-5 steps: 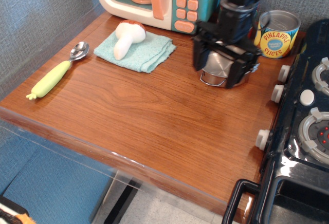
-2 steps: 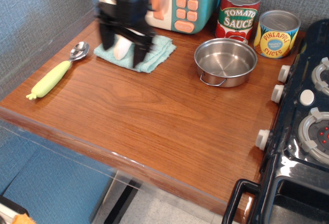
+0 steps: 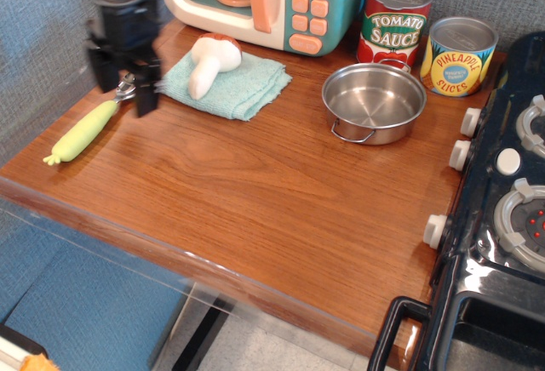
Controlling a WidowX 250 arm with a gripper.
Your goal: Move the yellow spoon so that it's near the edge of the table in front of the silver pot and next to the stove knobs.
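Observation:
The yellow spoon (image 3: pixel 85 129) lies flat near the table's left edge, its handle tip pointing to the front left and its silver bowl partly hidden by my gripper. My gripper (image 3: pixel 124 92) hangs open over the spoon's bowl end, one finger on each side of it. The silver pot (image 3: pixel 373 102) stands empty at the back right of the table (image 3: pixel 255 192). The three white stove knobs (image 3: pixel 460 154) line the side of the black stove (image 3: pixel 502 218) at the right.
A teal cloth (image 3: pixel 226 86) with a toy mushroom (image 3: pixel 209 63) lies behind the spoon's right. A pink and teal microwave (image 3: pixel 264 1) and two cans, tomato sauce (image 3: pixel 394 20) and pineapple slices (image 3: pixel 460 56), stand at the back.
My gripper has swept left from over the silver pot, past the cloth, to above the spoon's bowl. The spoon and pot have not moved.

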